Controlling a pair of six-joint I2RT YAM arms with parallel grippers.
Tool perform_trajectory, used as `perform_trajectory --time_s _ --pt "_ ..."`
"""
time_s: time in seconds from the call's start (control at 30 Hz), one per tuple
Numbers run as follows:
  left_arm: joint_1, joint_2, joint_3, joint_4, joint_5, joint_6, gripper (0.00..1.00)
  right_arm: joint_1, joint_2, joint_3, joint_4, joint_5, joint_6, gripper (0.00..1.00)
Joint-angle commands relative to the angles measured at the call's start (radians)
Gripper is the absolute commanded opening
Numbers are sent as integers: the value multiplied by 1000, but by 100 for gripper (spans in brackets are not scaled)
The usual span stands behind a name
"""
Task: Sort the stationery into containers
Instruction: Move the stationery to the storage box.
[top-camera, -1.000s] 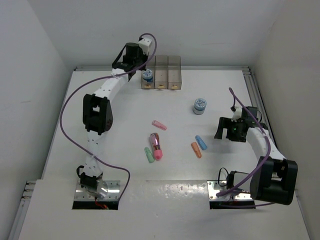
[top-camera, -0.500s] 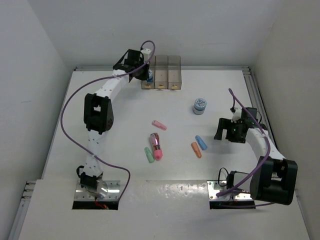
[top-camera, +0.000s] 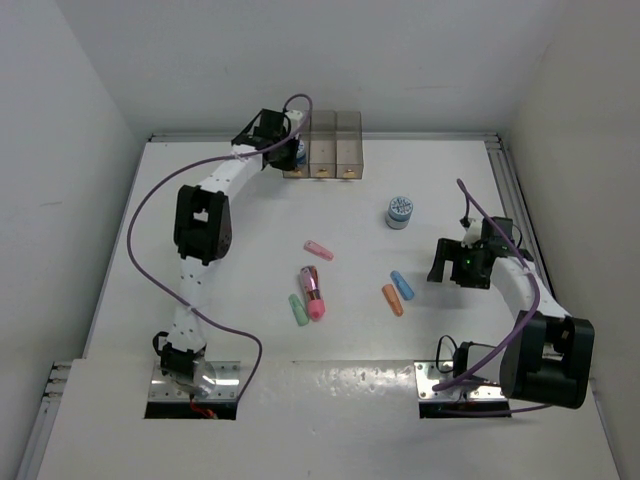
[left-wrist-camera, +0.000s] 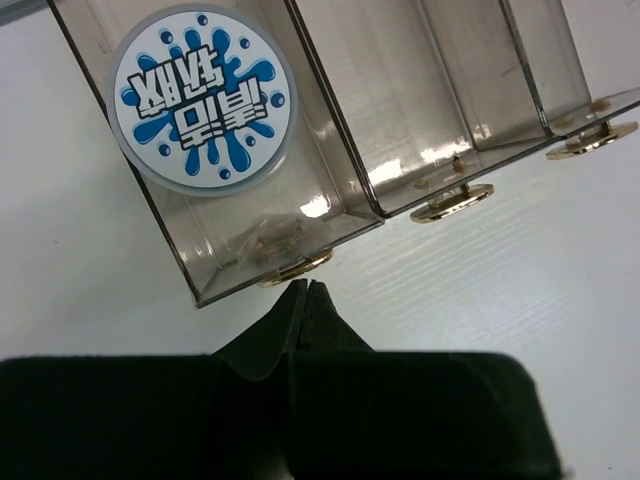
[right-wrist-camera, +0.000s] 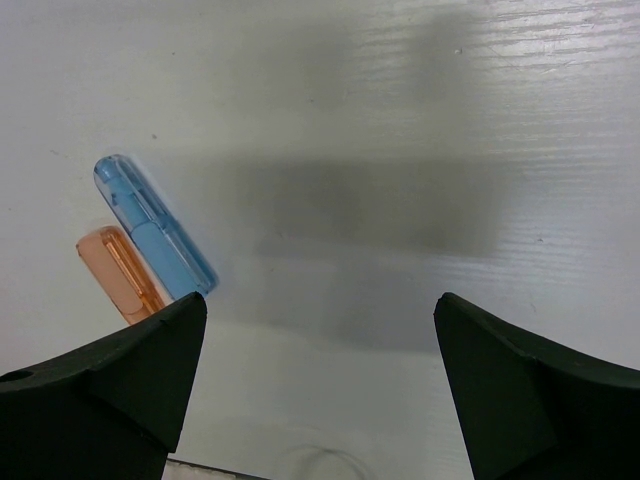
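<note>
Three joined translucent bins (top-camera: 335, 145) stand at the back. One blue-and-white cylinder (left-wrist-camera: 200, 98) lies in the left bin (left-wrist-camera: 240, 200); in the top view it (top-camera: 300, 152) is partly covered by my left gripper (top-camera: 286, 152). That gripper (left-wrist-camera: 305, 285) is shut and empty, its tips just off the left bin's marked end. The other cylinder (top-camera: 400, 211) stands mid-right. Pink (top-camera: 318, 249), magenta (top-camera: 311, 281) and green (top-camera: 298, 310) capsules lie in the middle. The orange (right-wrist-camera: 120, 275) and blue (right-wrist-camera: 155, 225) capsules lie left of my open, empty right gripper (right-wrist-camera: 318, 305), which hovers at the right (top-camera: 450, 262).
Gold marks (left-wrist-camera: 450, 200) sit at the bins' near ends. The green capsule (top-camera: 317, 306) lies beside the magenta one. Walls close the table on the left, back and right. A rail (top-camera: 505, 170) runs along the right edge.
My left gripper has come forward and down from behind the bins to the left bin's marked end, now partly covering the cylinder. The right arm has barely moved.
</note>
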Motion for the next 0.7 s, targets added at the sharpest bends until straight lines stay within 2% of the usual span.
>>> perform_trajectory --time_s 0.0,0.67 --pt "10 1 51 52 -22 -11 0 -1 2 1 36 -13 10 94" --pt "22 26 81 104 -49 -2 0 0 20 4 36 -13 12 94"
